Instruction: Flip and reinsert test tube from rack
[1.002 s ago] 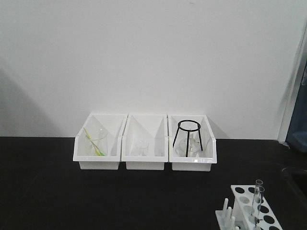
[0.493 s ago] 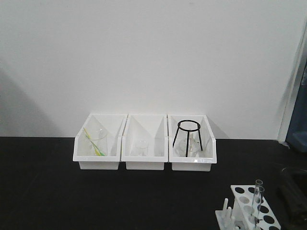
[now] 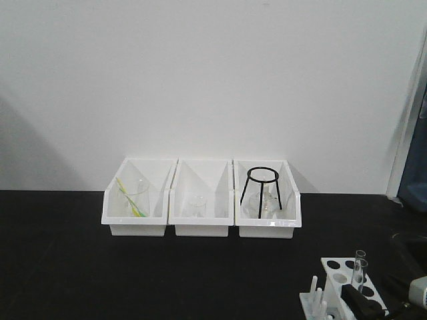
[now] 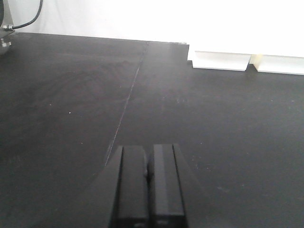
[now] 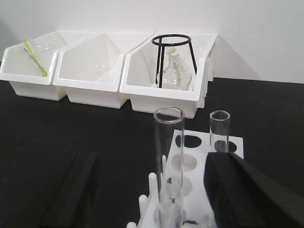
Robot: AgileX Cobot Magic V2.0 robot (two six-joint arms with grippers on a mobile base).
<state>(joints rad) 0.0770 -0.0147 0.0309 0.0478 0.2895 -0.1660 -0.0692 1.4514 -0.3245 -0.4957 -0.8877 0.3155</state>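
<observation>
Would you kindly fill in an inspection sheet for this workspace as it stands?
Surface: black tabletop, nothing on it near the left gripper.
Job's things: nearer test tube and farther test tube stand upright in the rack.
Clutter: three white bins holding glassware; black tripod in the right-hand one.
Grippers: left gripper shut; right gripper open, straddling the nearer test tube without touching it.
Cables: one black cable at the table's far edge.
Surroundings: white wall.

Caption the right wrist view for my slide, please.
Open right end effector brackets the nearer test tube standing in the rack.
</observation>
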